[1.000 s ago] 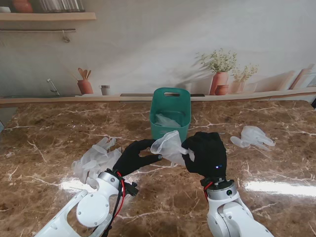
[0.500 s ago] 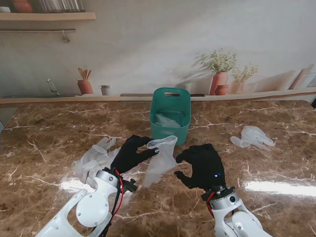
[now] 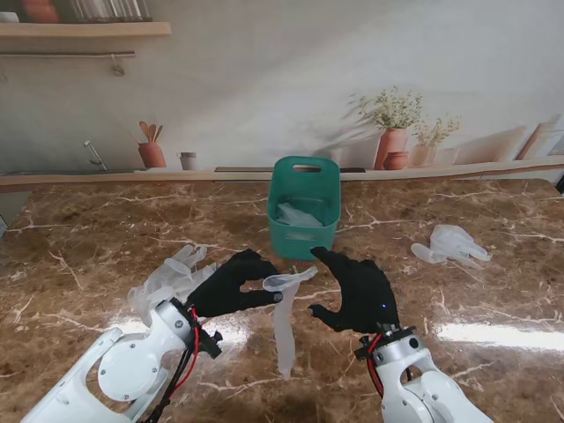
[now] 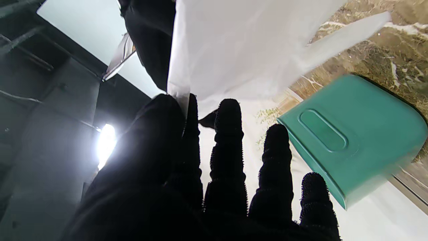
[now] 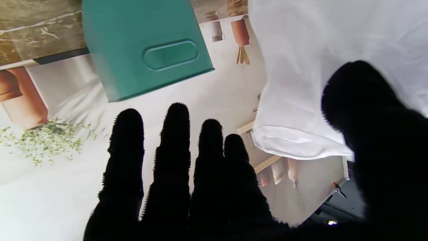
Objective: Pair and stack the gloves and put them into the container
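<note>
One clear glove (image 3: 285,322) hangs pinched in my left hand (image 3: 231,282); my right hand (image 3: 357,289) is spread, empty. Gloves already lie in the green basket (image 3: 304,181); loose gloves at nine o'clock (image 3: 172,275) and two o'clock (image 3: 452,243) remain.

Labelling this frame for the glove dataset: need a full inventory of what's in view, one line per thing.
Teal plastic container: one, teal, on the table at centre, farther from me than both hands; something translucent lies inside.
Hanging translucent white glove: one, pinched at its cuff by the left hand, dangling between the hands.
Glove pile on the left: count unclear, translucent white, on the table beside the left hand.
Glove pile on the right: count unclear, translucent white, on the table to the right of the container.
Brown marble table: one.
Left hand: black-gloved, closed on the hanging glove.
Right hand: black-gloved, fingers spread, holding nothing.
</note>
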Available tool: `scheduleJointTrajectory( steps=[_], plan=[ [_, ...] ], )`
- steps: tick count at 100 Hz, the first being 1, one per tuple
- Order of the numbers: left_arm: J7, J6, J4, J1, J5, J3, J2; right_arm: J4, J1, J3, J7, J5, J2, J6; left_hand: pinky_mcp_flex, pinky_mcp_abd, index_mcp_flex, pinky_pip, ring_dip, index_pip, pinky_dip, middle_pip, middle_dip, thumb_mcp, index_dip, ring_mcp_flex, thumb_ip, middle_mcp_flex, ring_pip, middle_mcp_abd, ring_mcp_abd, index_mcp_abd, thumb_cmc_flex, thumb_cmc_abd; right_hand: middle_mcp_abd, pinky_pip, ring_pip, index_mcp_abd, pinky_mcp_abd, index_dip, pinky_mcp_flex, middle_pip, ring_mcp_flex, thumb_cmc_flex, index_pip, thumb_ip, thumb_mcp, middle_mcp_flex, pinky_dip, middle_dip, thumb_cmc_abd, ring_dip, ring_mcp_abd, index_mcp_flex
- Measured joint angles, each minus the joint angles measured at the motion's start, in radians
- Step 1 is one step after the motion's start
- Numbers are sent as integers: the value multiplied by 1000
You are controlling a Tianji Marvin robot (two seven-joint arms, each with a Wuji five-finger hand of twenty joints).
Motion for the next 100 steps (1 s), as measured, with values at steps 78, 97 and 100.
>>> scheduleJointTrajectory(
  steps=[78,97,100],
  plan=[
    [-69,-9,-56,41,14,-68,32,-17,31,5,-80,-24,-3,-135,7,-4,-10,40,25,-12,-12,24,119,-114,-37,23,12,0,1,3,0,-18,43,40,-47,83,110,-365,-9,123,82,131,115,143,779,-82,123,410,37,175,43,29,-13,504],
    [-62,-26,-88,75,34,-96,33,-114,-54,65,-59,-24,-1,-202,13,20,-10,141,45,4,-15,48,142,-110,-98,73,11,40,25,4,0,-18,43,40,-48,150,212,-318,-9,184,140,198,218,142,779,-83,164,519,39,312,43,90,-12,513],
    [-69,-32,-97,82,33,-103,35,-137,-73,83,-35,-22,-2,-221,13,25,-10,163,48,4,-31,48,149,-93,-109,73,9,40,25,4,0,-14,41,33,-48,174,221,-316,-9,185,155,200,229,142,779,-83,166,535,49,322,43,102,-11,513]
  ],
)
